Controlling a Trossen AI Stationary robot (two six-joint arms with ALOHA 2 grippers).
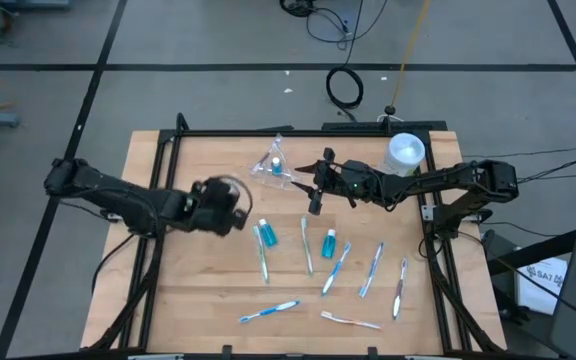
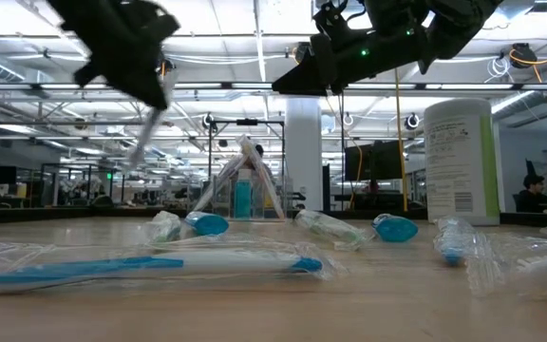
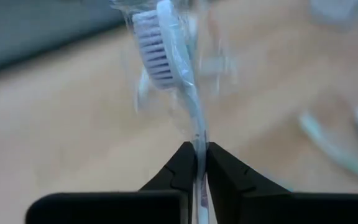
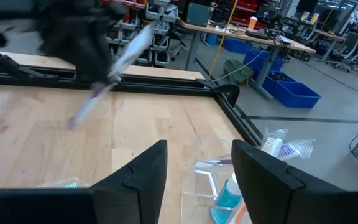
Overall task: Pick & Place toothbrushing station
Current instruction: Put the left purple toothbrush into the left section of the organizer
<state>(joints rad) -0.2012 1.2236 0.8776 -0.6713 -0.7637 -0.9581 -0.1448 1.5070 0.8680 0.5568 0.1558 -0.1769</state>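
Over table's left half, left gripper [image 3: 201, 163] clamps slim white plastic-wrapped toothbrush [image 3: 166, 56] by handle, bristle head clear of pale wooden tabletop [image 1: 188, 290]. At 12 o'clock, right gripper [image 4: 197, 171] hangs open, empty, just right of small clear plastic cup [image 1: 276, 160] holding teal bottle. From 5 to 6 o'clock, loose wrapped toothbrushes [image 1: 373, 270] lie scattered. Tall white cylindrical canister [image 1: 405, 152] stands at 1 o'clock.

I see left gripper [image 3: 201, 163] raised over table's left-centre, fingers pinched together, arm extended inward. Right gripper [image 4: 197, 168] raised near centre-rear, fingers spread apart.
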